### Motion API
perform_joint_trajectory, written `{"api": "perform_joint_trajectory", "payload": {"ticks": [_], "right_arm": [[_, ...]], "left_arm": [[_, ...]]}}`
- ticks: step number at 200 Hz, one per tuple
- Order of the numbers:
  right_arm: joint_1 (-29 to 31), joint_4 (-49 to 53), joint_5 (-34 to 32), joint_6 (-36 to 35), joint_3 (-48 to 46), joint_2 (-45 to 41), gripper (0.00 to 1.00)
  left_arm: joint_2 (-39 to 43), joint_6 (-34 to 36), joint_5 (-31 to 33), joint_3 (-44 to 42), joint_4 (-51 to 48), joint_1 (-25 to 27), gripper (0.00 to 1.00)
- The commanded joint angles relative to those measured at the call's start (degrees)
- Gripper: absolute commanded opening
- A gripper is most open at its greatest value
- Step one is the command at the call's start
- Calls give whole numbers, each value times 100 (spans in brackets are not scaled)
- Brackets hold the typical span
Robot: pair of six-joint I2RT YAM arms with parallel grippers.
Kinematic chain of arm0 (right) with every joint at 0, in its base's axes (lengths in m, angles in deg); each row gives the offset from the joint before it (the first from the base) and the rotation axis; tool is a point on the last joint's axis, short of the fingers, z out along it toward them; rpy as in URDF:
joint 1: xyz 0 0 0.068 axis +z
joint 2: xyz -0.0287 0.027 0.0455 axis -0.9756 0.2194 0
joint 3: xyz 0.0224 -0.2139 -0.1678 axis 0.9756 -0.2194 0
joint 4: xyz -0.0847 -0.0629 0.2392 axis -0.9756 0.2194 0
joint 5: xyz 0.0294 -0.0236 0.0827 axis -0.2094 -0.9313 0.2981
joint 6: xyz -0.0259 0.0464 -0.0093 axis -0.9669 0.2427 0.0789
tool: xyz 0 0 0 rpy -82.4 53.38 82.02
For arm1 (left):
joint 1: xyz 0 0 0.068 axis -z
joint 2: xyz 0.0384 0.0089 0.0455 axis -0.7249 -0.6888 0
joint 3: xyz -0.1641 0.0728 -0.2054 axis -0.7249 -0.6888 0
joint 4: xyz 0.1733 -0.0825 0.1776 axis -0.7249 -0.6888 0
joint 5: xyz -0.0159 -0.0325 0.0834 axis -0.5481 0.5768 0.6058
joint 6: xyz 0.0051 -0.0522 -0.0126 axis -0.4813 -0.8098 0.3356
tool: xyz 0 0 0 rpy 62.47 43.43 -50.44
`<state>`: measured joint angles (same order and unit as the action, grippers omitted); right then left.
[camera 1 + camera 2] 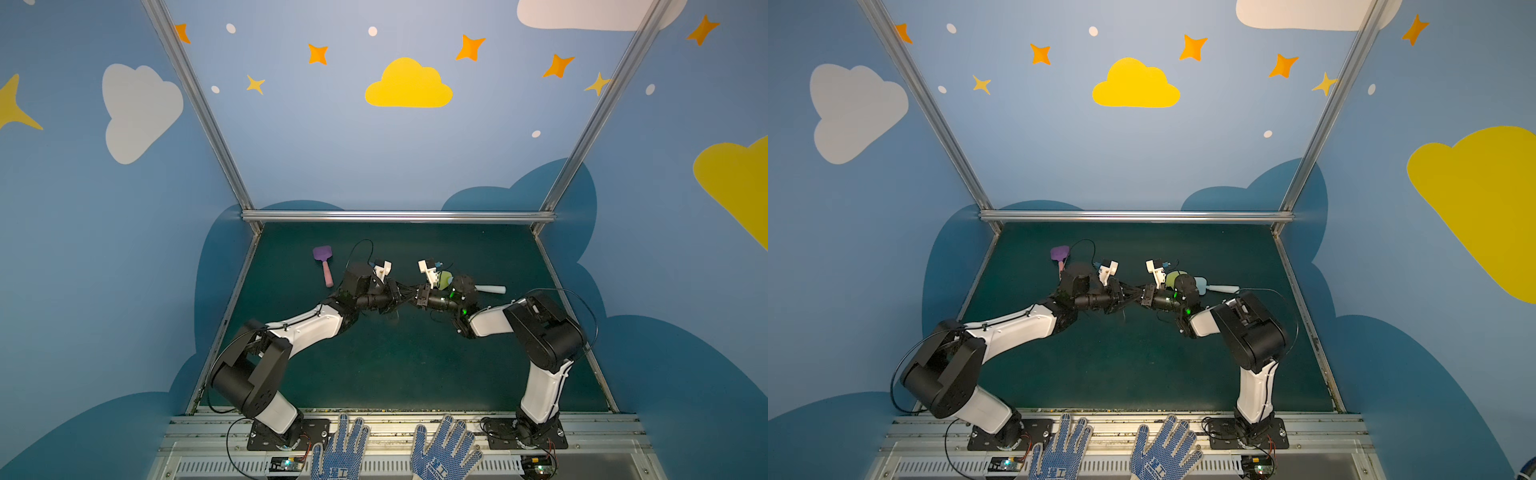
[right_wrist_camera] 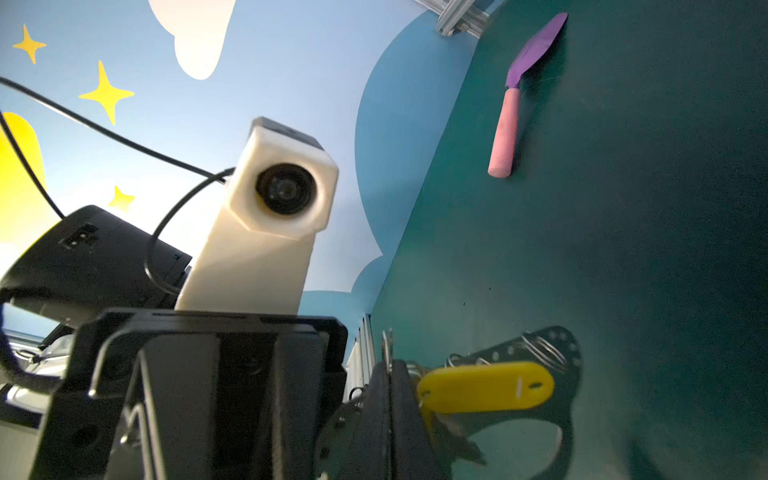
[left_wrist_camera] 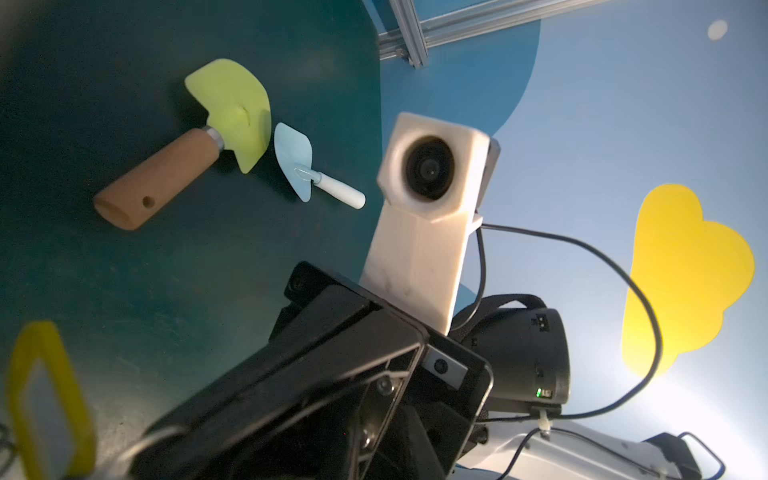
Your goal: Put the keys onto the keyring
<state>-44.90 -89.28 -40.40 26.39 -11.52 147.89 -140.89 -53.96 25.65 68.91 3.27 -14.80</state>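
Above green mat, right jaws hold the keys and keyring; left jaws' state unclear.

Both top views looked down from above the arm bases; the table filled the lower frame. Wrist views faced each other closely: the left showed the right wrist camera, the right showed the left wrist camera.

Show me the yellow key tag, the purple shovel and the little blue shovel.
yellow key tag [image 2: 486,388], right wrist view, its middle
purple shovel [image 2: 509,120], right wrist view, pink handle
little blue shovel [image 3: 295,160], left wrist view, blade
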Motion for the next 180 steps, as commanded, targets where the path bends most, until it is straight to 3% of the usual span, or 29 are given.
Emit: {"api": "perform_joint_trajectory", "payload": {"ticks": [1, 78, 114, 180], "right_arm": [[-41, -207, 44, -16, -27, -130, 0], [-235, -642, 375, -152, -378, -482, 0], [-281, -635, 627, -101, -300, -595, 0], [-267, -749, 927, -4, -321, -673, 0]], "left_arm": [[311, 153, -38, -85, -155, -44, 24], [1391, 678, 627, -83, -1449, -228, 28], [1553, 1115, 630, -38, -2042, -302, 28], [1437, 1087, 439, -148, -1716, -377, 33]]}}
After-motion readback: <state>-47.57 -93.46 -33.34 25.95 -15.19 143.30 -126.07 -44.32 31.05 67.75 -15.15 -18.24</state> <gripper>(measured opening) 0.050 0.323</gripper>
